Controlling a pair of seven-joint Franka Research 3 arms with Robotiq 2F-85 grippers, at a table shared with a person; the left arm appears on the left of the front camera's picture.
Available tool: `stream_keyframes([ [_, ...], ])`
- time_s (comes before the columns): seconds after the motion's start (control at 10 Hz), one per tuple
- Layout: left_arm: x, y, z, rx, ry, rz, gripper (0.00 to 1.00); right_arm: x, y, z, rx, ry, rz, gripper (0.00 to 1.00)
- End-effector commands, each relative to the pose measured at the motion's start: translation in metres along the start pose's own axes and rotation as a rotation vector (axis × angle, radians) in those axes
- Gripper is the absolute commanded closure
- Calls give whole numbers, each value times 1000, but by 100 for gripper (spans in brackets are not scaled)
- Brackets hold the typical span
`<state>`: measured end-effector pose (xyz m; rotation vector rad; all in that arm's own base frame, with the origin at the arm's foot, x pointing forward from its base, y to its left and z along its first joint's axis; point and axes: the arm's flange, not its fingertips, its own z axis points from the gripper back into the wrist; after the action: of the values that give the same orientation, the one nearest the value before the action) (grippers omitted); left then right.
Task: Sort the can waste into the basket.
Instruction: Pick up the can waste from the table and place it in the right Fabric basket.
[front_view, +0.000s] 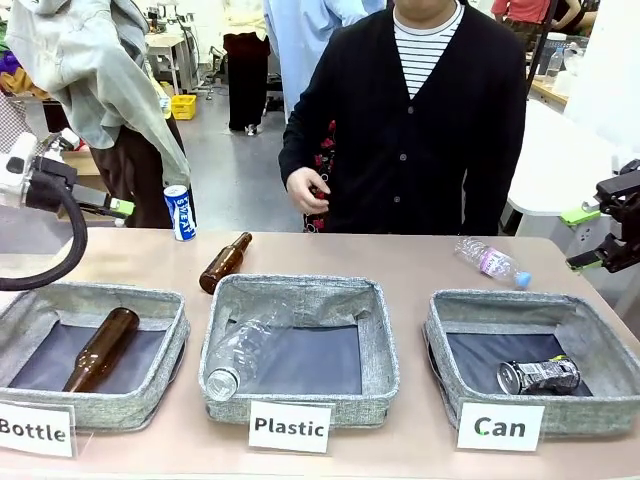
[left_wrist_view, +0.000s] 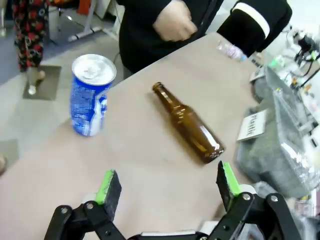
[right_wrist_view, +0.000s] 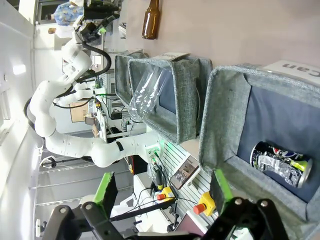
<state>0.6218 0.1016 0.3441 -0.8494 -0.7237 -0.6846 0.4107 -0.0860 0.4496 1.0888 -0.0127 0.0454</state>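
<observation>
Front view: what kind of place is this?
Probably a robotics lab running a waste-sorting trial: a Bottle basket, Plastic basket and Can basket sit on a shared table, with a workbench behind the person.

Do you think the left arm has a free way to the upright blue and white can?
Probably yes: the open left gripper faces the blue and white can, nothing lies between, and the brown bottle lies aside.

This is looking like a robotics lab: a white robot arm (front_view: 14, 172) is reaching in at nine o'clock over a table (front_view: 400, 272) bearing printed sorting signs (front_view: 289, 427). At twelve o'clock, people (front_view: 245, 60) are standing among cluttered workbenches (front_view: 165, 43).
</observation>
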Motion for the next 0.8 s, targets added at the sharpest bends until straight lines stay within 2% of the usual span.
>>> stream_keyframes([
  [0.0, -9, 24, -8, 51, 11, -230, 0, 0, 0, 2, -8, -7, 21, 0],
  [0.2, -18, 40, -18, 55, 21, -464, 0, 0, 0, 2, -8, -7, 21, 0],
  [0.3, -20, 39, -22, 43, 22, -526, 0, 0, 0, 2, -8, -7, 21, 0],
  [0.4, -17, 40, -25, 24, 14, -561, 0, 0, 0, 2, -8, -7, 21, 0],
  [0.5, -13, 34, -25, -27, 10, -491, 0, 0, 0, 2, -8, -7, 21, 0],
  [0.6, -18, 43, -25, 40, 52, -519, 0, 0, 0, 2, -8, -7, 21, 0],
  [0.7, -18, 43, -25, 40, 52, -519, 0, 0, 0, 2, -8, -7, 21, 0],
])
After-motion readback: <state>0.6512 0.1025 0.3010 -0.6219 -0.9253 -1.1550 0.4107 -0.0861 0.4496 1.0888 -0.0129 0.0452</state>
